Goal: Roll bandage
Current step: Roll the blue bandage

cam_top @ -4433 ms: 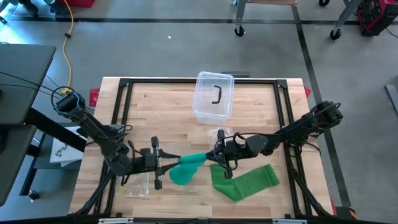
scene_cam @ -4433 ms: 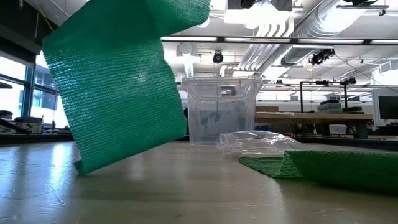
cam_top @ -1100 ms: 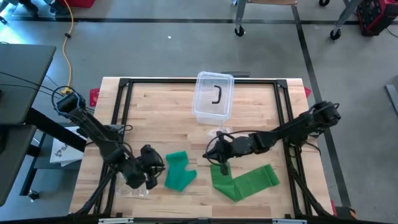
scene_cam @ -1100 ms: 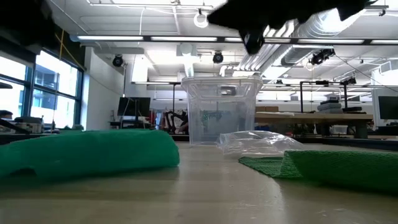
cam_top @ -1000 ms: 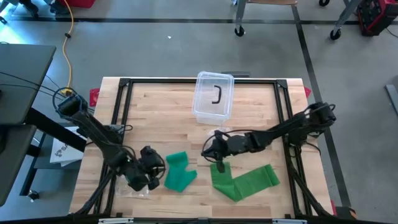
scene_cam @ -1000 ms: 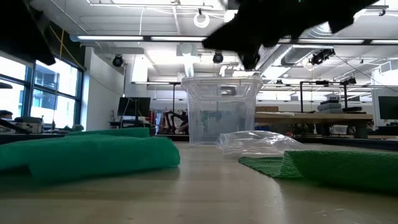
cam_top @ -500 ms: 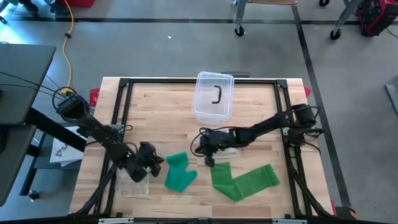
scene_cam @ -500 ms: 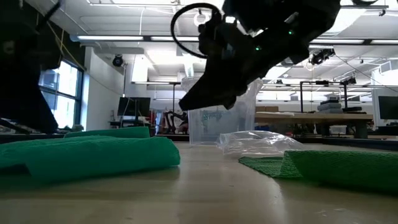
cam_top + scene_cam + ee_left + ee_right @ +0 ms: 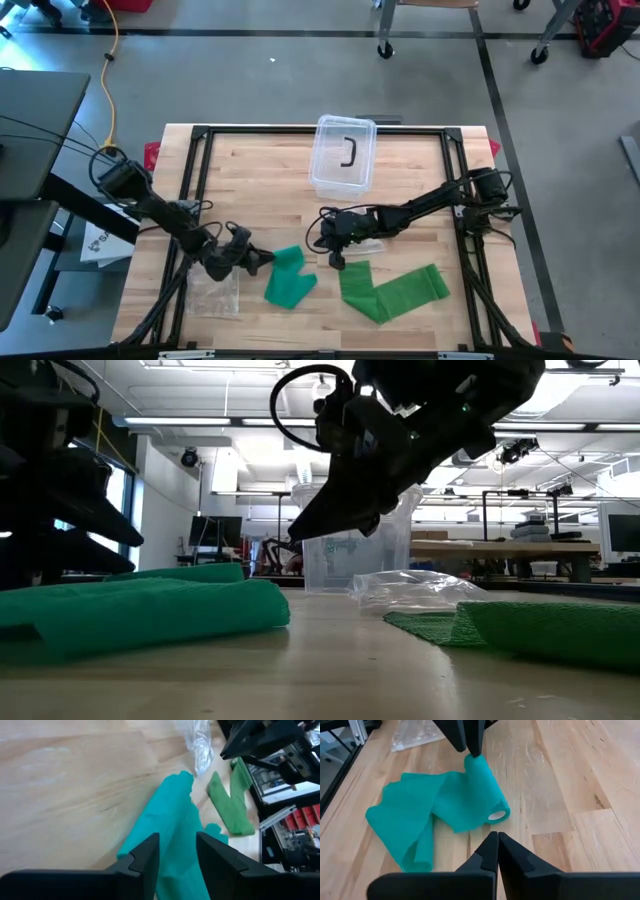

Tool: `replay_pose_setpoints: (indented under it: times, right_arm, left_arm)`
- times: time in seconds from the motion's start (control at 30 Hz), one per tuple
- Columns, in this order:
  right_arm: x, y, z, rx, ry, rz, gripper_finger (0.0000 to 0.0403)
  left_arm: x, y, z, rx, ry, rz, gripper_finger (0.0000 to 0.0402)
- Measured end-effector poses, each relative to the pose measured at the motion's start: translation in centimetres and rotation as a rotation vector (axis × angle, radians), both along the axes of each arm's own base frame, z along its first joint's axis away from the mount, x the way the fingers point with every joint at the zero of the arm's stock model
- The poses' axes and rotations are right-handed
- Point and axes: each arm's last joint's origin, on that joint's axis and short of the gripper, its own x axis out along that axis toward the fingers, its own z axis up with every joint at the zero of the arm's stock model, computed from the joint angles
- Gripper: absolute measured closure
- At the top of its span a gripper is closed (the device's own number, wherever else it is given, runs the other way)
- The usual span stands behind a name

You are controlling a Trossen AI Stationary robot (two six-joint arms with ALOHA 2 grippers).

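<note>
A teal bandage lies on the table, partly rolled, its roll's open end facing my right gripper and a loose flap spread beside it. My left gripper is open at the bandage's left end, low over the table, one finger on either side of the cloth. My right gripper is shut and hovers just short of the roll's right end, touching nothing. A second, darker green bandage lies flat and bent near the front right. My left gripper's fingers stand level at the bandage's left end, coming from the table's left. Whether they touch the cloth I cannot tell. The bandage lies flat on the table.
A clear plastic box stands at the far middle. A crumpled clear wrapper lies under my right arm, and a clear bag lies at the front left by my left arm. Black frame rails border the table.
My left gripper has come down, rolled its wrist and moved toward the bandage's left end. My right gripper has gone down and toward the table's left, closer to the roll, then kept still. The teal bandage has come down onto the table.
</note>
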Motion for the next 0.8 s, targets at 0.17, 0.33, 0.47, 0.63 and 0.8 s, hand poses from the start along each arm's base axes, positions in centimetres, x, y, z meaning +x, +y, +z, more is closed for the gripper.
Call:
replay_pose_setpoints:
  times: [0.17,0.33,0.47,0.63,0.8]
  right_arm:
    - [-0.1,0.1,-0.1,0.009,0.017,0.016,0.0401]
    - [-0.1,0.1,-0.1,0.003,0.016,0.020,0.0401]
    - [-0.1,0.1,-0.1,0.003,0.015,0.020,0.0401]
    - [-0.1,0.1,-0.1,0.003,0.016,0.020,0.0401]
    - [-0.1,0.1,-0.1,0.001,0.014,0.022,0.0401]
  left_arm:
    - [-0.1,-0.3,0.7,-0.040,0.015,-0.090,0.0278]
    - [-0.4,-0.2,2.0,-0.052,-0.022,-0.089,0.0295]
    - [-0.6,-0.2,2.2,-0.068,0.009,-0.102,0.0314]
    - [-0.2,-0.7,2.8,-0.060,0.120,-0.113,0.0337]
    - [-0.3,-1.2,3.3,-0.062,0.237,-0.077,0.0353]
